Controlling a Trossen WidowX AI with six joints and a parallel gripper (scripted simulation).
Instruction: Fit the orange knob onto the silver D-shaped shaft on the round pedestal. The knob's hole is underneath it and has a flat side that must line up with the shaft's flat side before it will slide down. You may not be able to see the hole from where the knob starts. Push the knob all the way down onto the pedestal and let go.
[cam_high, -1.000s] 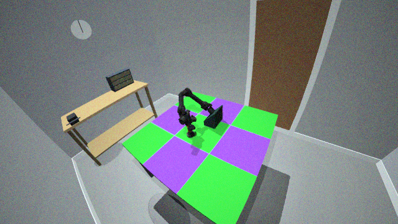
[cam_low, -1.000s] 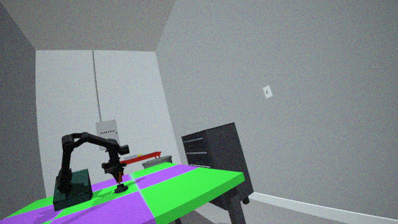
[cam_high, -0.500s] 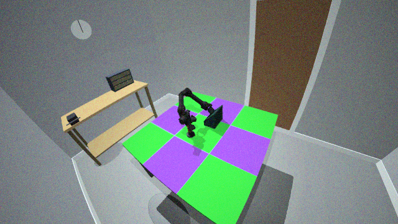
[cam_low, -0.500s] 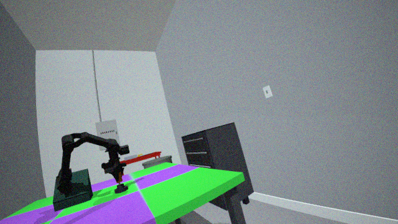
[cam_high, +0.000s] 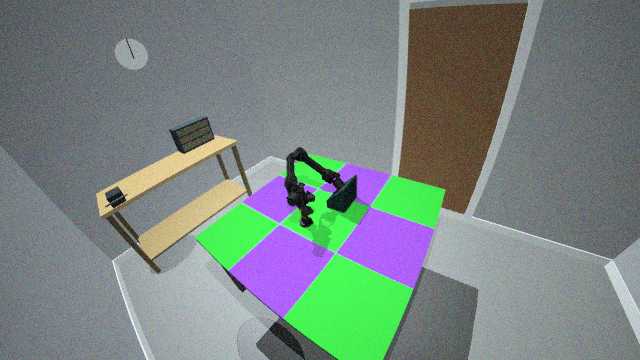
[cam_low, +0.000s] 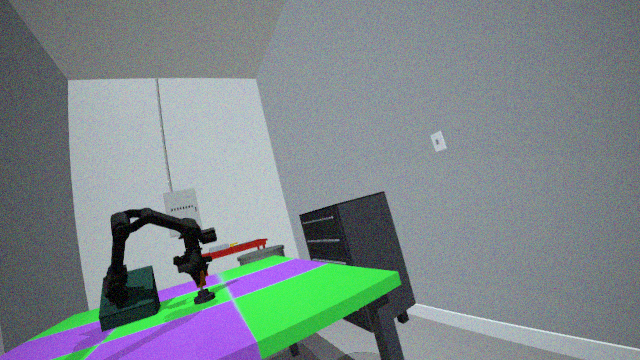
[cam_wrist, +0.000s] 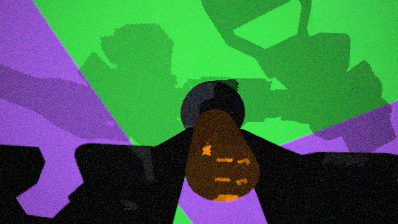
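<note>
The orange knob (cam_low: 202, 279) (cam_wrist: 222, 172) is between the fingers of my gripper (cam_low: 202, 275) (cam_wrist: 215, 132) (cam_high: 304, 212), which is shut on it and points down. It looks dark orange, with bright marks on its top in the wrist view. The dark round pedestal (cam_low: 204, 298) (cam_wrist: 192, 103) (cam_high: 305, 223) stands on the table below the knob. In the exterior view the knob is just above the pedestal, with a small gap. In the wrist view the knob overlaps the pedestal's near edge. The silver shaft, its flat side and the knob's hole cannot be made out.
The arm's base is beside a dark teal box (cam_high: 344, 196) (cam_low: 131, 310) on the green and purple checked table (cam_high: 370, 310) (cam_low: 320, 295). Shadows of the arm fall around the pedestal. A wooden shelf (cam_high: 170, 172) and a dark drawer cabinet (cam_low: 367, 240) stand away from the table.
</note>
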